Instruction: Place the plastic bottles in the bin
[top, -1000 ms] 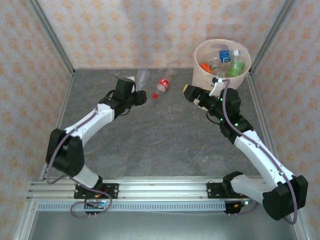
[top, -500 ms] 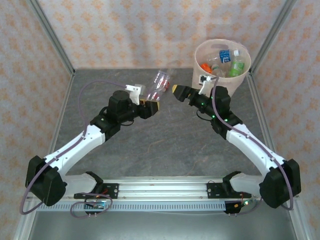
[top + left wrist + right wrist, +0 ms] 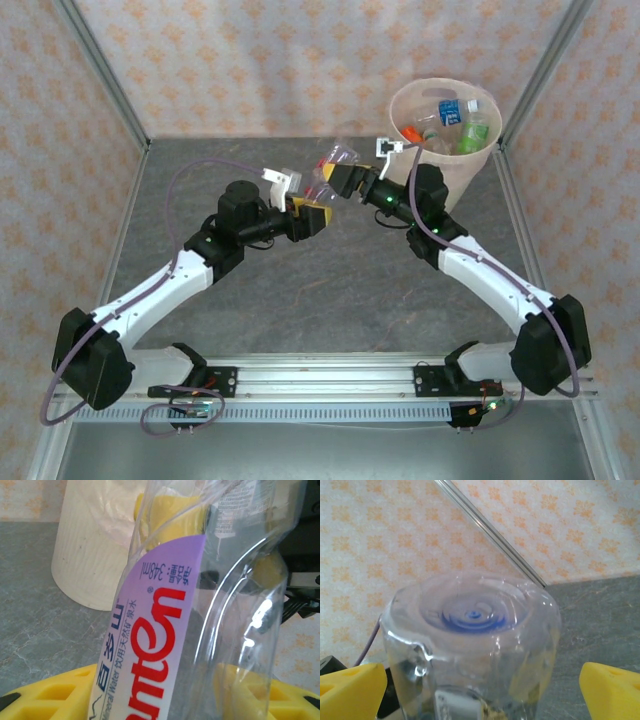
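A clear plastic bottle [image 3: 336,165] with a white-and-purple label and red lettering [image 3: 150,645] is held up over the middle of the table. My left gripper [image 3: 314,204] is shut on its lower part, yellow fingers [image 3: 45,695] on either side. My right gripper [image 3: 340,182] is open around the bottle's other end; the ribbed base [image 3: 470,625] sits between its spread fingertips [image 3: 350,690], which do not visibly touch it. The bin [image 3: 472,163], a pale round tub [image 3: 90,555], stands at the back right with several bottles [image 3: 455,120] inside.
Patterned walls and metal corner posts [image 3: 100,70] close in the grey table [image 3: 300,290]. The arms' bases sit on the rail [image 3: 320,385] at the near edge. The right arm's wrist stretches just in front of the bin.
The left gripper has carried the bottle up from the back of the table and rightward. The right gripper has swung left from the bin and now straddles the bottle's base.
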Action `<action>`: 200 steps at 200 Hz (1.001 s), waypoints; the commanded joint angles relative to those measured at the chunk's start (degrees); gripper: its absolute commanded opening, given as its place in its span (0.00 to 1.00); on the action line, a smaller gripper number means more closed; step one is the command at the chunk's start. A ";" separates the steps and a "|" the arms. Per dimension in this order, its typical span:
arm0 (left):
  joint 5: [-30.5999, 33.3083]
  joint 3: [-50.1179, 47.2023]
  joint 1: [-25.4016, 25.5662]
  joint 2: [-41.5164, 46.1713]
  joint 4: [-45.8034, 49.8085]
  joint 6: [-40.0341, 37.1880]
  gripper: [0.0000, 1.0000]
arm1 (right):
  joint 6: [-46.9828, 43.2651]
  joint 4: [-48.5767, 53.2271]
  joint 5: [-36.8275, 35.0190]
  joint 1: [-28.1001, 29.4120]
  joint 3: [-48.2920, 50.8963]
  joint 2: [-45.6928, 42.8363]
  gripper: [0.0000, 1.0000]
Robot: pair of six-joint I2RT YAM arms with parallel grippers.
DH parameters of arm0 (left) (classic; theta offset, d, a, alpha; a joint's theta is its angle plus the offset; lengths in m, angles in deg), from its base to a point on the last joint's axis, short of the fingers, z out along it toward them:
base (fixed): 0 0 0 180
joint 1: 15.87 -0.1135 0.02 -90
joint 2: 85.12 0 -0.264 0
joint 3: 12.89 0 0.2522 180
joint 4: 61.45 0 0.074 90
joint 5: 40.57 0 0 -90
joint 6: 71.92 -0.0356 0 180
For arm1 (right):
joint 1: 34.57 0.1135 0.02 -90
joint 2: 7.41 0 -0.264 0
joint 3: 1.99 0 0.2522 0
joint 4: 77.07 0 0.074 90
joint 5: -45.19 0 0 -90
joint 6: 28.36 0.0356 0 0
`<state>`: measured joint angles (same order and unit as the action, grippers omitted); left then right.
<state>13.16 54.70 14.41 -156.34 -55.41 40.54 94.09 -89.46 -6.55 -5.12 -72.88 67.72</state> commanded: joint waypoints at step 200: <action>-3.66 -0.50 0.66 -0.94 -6.33 -0.40 0.76 | -10.55 13.64 -0.33 0.69 -7.54 -3.62 0.48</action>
<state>9.71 56.16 15.27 -159.46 -56.79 39.08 89.13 -80.26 -6.38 -4.97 -76.46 66.89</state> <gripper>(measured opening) 0.623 0.501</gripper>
